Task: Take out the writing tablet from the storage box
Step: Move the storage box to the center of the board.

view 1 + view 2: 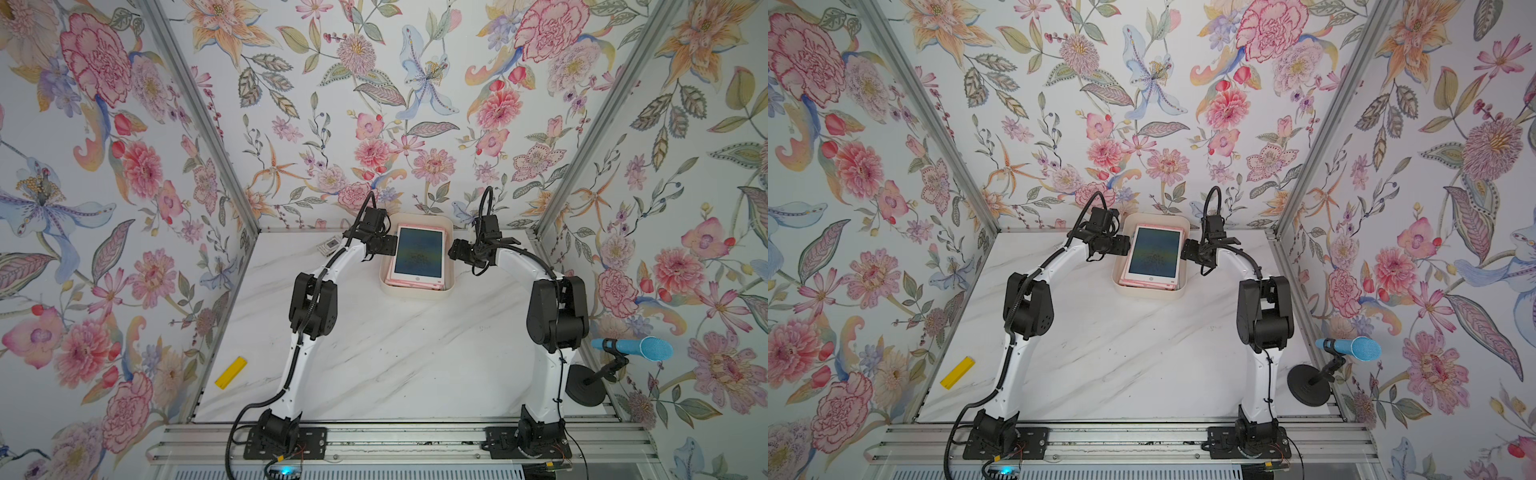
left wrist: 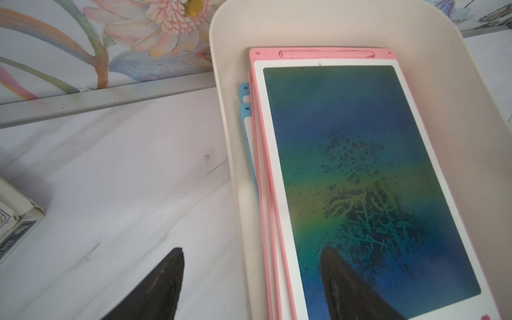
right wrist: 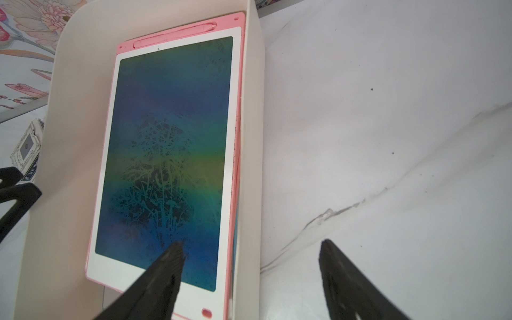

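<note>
The writing tablet (image 1: 419,257) lies atop a stack inside the storage box (image 1: 415,294). The left tool (image 2: 250,249) and right tool (image 3: 252,242), both spread wide, straddle opposite box walls, probably to pinch and steady it.

Pink writing tablet (image 2: 346,166) lying topmost in cream storage box (image 2: 230,110), left claw (image 2: 252,249) spread wide astride its wall

Writing tablet (image 2: 360,180) tops a stack. Those beneath show only pink rims and two corners of blue tablets (image 2: 244,94) — number undetermined. Storage box (image 2: 360,25) floor hidden by the stack, near end cut off in both wrist views. Small card (image 2: 11,219) cropped at the frame edge, print illegible. Left gripper (image 2: 252,249) and right gripper (image 3: 251,242): fingers run out of frame — contact with the screen cannot be told.
</note>
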Tool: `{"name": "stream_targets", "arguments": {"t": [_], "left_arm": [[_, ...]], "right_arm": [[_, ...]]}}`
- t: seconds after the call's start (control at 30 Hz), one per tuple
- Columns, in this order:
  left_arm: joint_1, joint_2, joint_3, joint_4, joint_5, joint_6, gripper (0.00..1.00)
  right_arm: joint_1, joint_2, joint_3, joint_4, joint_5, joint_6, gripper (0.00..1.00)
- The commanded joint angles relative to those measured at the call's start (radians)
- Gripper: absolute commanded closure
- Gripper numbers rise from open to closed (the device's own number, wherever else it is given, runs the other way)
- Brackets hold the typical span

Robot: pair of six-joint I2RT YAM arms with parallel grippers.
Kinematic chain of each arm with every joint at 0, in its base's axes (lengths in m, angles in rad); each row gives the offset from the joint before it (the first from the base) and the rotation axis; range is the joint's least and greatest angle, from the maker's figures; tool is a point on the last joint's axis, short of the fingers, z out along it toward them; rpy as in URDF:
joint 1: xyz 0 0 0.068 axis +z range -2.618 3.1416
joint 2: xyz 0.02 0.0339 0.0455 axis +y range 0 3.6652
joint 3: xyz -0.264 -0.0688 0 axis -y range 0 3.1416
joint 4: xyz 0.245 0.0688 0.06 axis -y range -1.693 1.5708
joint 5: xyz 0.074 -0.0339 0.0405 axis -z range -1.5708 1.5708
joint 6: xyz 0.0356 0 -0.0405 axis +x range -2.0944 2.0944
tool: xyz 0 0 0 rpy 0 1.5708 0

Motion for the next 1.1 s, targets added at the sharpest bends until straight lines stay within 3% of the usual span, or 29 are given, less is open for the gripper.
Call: {"name": "stream_targets", "arguments": {"t": [0.0,0.47,0.8,0.97,1.07], "left_arm": [[-0.003,0.032,0.04,-0.039,-0.022,-0.003,0.28],[-0.003,0.082,0.068,-0.074,-0.075,0.018,0.44],[-0.003,0.097,0.063,-0.111,-0.111,0.029,0.65],[0.002,0.068,-0.008,-0.125,-0.132,0.037,0.74],[0.011,0.007,-0.129,-0.075,-0.14,0.032,0.78]], "right_arm": [[0.008,0.035,0.04,-0.017,-0.015,0.017,0.22],[0.02,0.107,0.087,-0.016,-0.033,0.032,0.2],[0.034,0.158,0.129,-0.028,-0.037,0.024,0.24],[0.039,0.175,0.143,-0.029,-0.09,0.017,0.29],[0.052,0.177,0.147,-0.036,-0.095,0.001,0.31]]}}
